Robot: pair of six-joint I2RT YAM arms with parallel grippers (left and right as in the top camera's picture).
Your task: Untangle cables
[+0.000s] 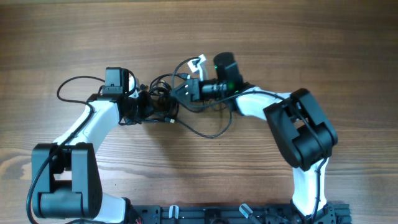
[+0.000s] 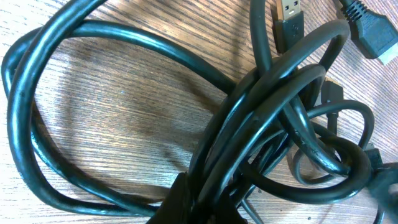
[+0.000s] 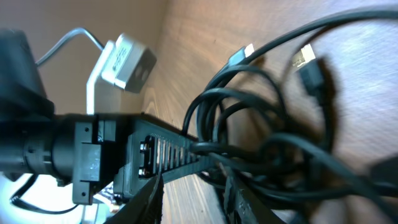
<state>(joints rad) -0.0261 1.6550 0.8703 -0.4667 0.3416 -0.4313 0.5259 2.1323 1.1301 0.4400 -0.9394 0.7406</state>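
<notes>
1. Two white-and-black robot arms meet over a wooden table (image 1: 280, 37). The cables (image 1: 160, 99) lie between them in a black knot near the table's middle.
2. The left gripper (image 1: 142, 107) is clenched on the left side of the knot. Its wrist view shows several strands pinched together at the fingers. From there they fan out into a wide loop lying flat on the wood.
3. The right gripper (image 3: 193, 199) reaches in from the knot's right side with its jaws parted and bare wood showing between them. Strands cross just beyond the fingertips, and none appears gripped.
4. One slack loop (image 1: 208, 130) trails out of the knot toward the near edge, close to the right arm.
5. A USB plug (image 2: 287, 15) with a metal tip rests on the wood beside the crossing strands. A second moulded connector (image 2: 373, 31) lies at the top right corner of the left wrist view.
</notes>
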